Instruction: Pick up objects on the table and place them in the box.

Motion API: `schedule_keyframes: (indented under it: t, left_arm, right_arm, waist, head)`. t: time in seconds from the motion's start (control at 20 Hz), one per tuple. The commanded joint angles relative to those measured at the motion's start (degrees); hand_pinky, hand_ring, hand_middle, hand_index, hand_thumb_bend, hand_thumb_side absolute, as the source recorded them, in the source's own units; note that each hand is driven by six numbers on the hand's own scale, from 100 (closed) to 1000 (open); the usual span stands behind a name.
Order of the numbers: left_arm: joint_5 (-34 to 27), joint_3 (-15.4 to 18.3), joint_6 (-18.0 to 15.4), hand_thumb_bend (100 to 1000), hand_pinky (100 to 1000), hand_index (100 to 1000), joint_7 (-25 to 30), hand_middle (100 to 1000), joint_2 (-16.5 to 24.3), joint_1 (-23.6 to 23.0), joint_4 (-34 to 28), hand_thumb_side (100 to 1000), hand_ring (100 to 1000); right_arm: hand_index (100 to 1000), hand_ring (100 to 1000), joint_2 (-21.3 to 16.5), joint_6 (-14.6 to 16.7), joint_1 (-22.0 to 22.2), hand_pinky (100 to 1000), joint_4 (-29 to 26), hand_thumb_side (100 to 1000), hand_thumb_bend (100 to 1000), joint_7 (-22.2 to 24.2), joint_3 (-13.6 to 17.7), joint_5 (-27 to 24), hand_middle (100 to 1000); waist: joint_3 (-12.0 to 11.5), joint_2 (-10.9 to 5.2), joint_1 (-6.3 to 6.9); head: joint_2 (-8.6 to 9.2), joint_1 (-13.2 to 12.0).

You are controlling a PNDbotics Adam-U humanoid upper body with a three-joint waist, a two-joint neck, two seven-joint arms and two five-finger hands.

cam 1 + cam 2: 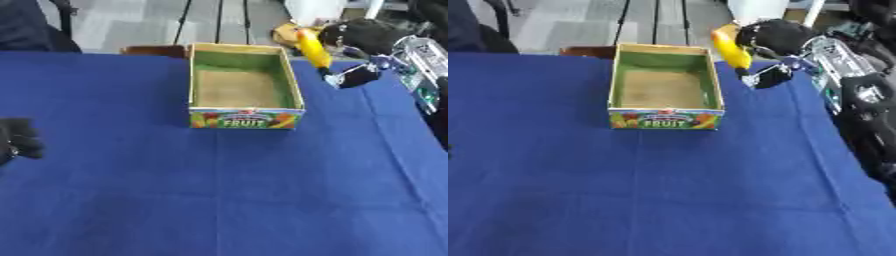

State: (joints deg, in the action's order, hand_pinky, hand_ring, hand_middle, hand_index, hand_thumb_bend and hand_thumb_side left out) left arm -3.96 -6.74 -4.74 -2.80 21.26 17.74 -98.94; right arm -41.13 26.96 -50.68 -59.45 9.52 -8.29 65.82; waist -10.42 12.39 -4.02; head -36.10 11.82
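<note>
1. the banana (312,48) is yellow and long, with a dark tip at its low end. it looks a bit blurry.
2. the banana is up in the air, tilted, with its top end leaning away and its dark tip pointing down. it is just past the far right corner of the box, not inside it.
3. the right hand (360,36) is black and comes in from the top right. its fingers are curled round the low part of the banana, and the rest of the banana sticks up out of the hand.
4. behind the right hand you can see the silver and black parts of the arm (840,60) running down the right side.
5. the box (293,85) is a small cardboard one with green inner walls and a brown floor. its front has bright fruit pictures and the word "fruit". nothing can be seen inside it.
6. the box sits on a blue cloth (219,190) that covers the table, toward the far side.
7. the left hand (17,140) is black too. it hovers above the table at the left edge, well apart from the box, with its fingers curled in and holding nothing.
</note>
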Motion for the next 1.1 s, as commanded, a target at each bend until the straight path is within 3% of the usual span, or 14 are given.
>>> schedule_keyframes:
  t: [0.05,0.5,1.1]
  left_arm:
    - [-0.2,-0.2,-0.1,552,542,725,0.4,573,1.1,1.1,-1.3,819,559]
    - [-0.6,-0.6,0.0,553,542,725,0.9,572,0.2,2.0,-1.5,819,558]
    - [-1.1,-1.4,0.2,554,542,725,1.6,572,-0.8,2.8,-1.7,819,557]
  right_arm:
    - [605,831,-0.4,-0.4,-2.0,799,2.1,455,100,-0.4,1.5,1.4,813]
    - [602,832,2.7,-1.4,-4.9,795,8.3,421,100,0.5,3.1,4.9,812]
    - [608,833,9.0,-1.8,-8.3,789,14.9,392,100,1.6,3.8,11.1,811]
  waist:
    - [-0.9,-0.69,0.08]
    - [-5.5,-0.09,0.08]
    - [-7.6,0.58,1.01]
  head:
    - [1.02,0.9]
    - [1.67,2.6]
    - [1.95,4.5]
